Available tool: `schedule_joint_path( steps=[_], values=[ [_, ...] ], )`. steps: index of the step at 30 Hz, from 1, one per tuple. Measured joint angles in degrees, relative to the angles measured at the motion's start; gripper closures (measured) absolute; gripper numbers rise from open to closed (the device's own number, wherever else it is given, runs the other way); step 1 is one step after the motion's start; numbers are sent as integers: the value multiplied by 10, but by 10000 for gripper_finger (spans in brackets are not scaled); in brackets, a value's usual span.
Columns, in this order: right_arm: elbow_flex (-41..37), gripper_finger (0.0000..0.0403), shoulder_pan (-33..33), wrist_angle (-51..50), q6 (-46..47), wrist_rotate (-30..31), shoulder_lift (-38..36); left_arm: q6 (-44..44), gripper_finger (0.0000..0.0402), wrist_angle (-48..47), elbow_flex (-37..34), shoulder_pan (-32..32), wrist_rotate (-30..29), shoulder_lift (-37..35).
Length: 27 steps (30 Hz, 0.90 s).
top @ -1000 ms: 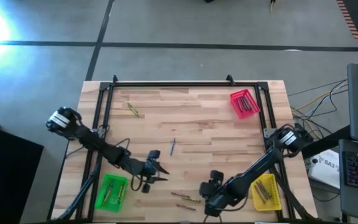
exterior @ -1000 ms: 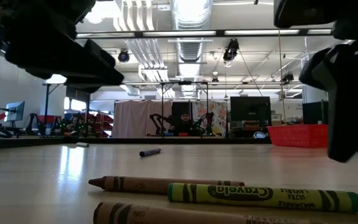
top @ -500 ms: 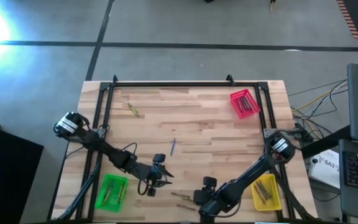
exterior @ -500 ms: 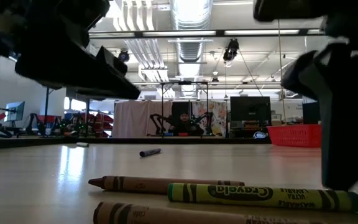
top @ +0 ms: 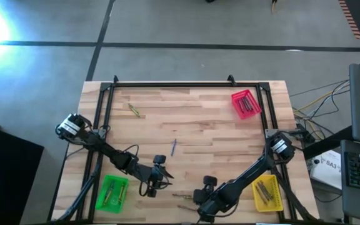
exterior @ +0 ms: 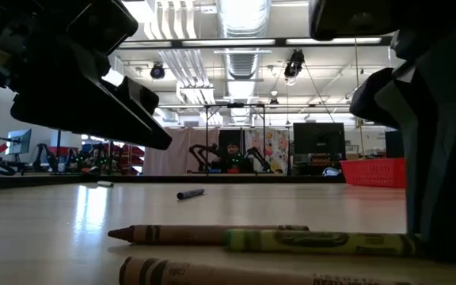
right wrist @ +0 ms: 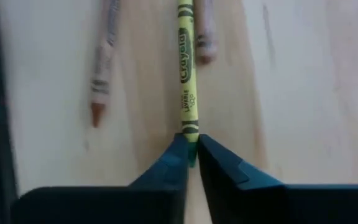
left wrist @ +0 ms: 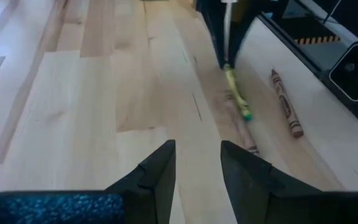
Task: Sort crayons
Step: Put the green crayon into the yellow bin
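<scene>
right gripper down at the near table edge, pinched on the green end of a yellow-green crayon lying between two brown crayons | left gripper hovers nearby, fingers parted, empty | blue crayon mid-table

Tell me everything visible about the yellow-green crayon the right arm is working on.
The yellow-green crayon is a thin stick in a paper wrapper with dark printed lettering and dark bands near its end. It lies flat on the wooden table, near the front edge, close alongside a brown crayon, with another brown crayon further off. The right gripper is shut on its green tip.
</scene>
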Motion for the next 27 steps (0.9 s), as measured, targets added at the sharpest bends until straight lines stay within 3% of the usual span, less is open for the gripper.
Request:
schedule_joint_path(
  steps=[9, 19, 22, 27],
  values=[
    [59, 393, 6, -130, 49, -38, -4, -11, 290, -15, -1, 0, 0, -1],
    [189, 394, 38, -547, 214, -166, -6, -12, 290, -19, -1, 0, -1, 8],
    [188, 394, 56, -531, 238, -204, -22, -12, 290, -18, -1, 0, 0, 12],
    [178, 394, 80, -549, 304, -209, -41, -12, 290, -20, -1, 0, 0, 16]
  ],
)
